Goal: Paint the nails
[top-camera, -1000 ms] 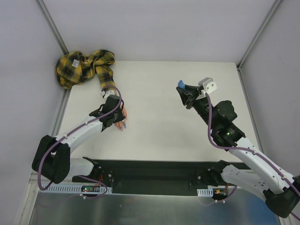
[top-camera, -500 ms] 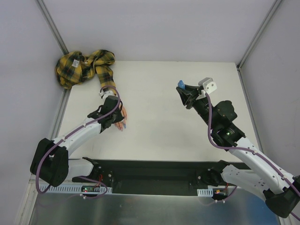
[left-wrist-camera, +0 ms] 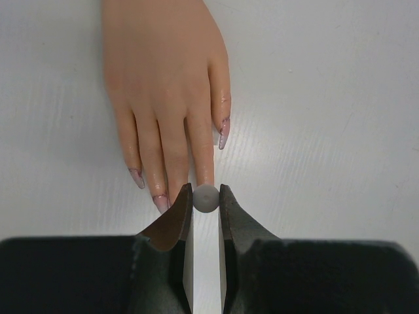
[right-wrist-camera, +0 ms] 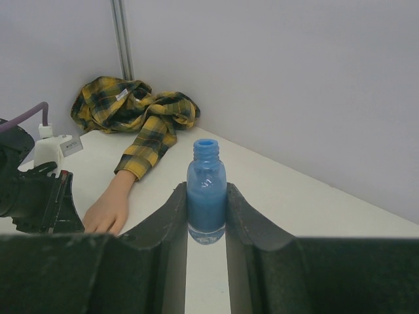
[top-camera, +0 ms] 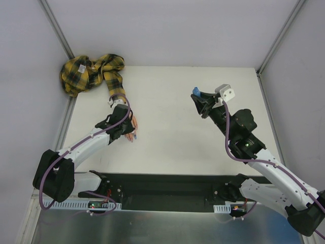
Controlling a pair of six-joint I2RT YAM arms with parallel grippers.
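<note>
The flesh-coloured mannequin hand (left-wrist-camera: pixel 163 85) lies flat on the white table, its fingers pointing toward my left gripper (left-wrist-camera: pixel 205 191). Glossy pinkish-purple nails show on the thumb (left-wrist-camera: pixel 224 133), the little finger (left-wrist-camera: pixel 137 178) and the finger beside it (left-wrist-camera: pixel 160 203). My left gripper is shut on a round grey-white brush cap (left-wrist-camera: pixel 205 199), seen end-on over one fingertip, whose nail is hidden. In the top view it sits over the hand (top-camera: pixel 132 134). My right gripper (right-wrist-camera: pixel 207 196) is shut on the uncapped blue bottle (right-wrist-camera: pixel 207 190) at the table's right (top-camera: pixel 195 91).
The yellow-black plaid sleeve (top-camera: pixel 91 73) lies bunched in the far left corner and also shows in the right wrist view (right-wrist-camera: pixel 141 121). Grey walls with metal posts enclose the table (top-camera: pixel 167 127). A black base strip runs along the near edge.
My left gripper has shifted slightly left over the mannequin hand's fingers. The right arm and the bottle have not moved.
</note>
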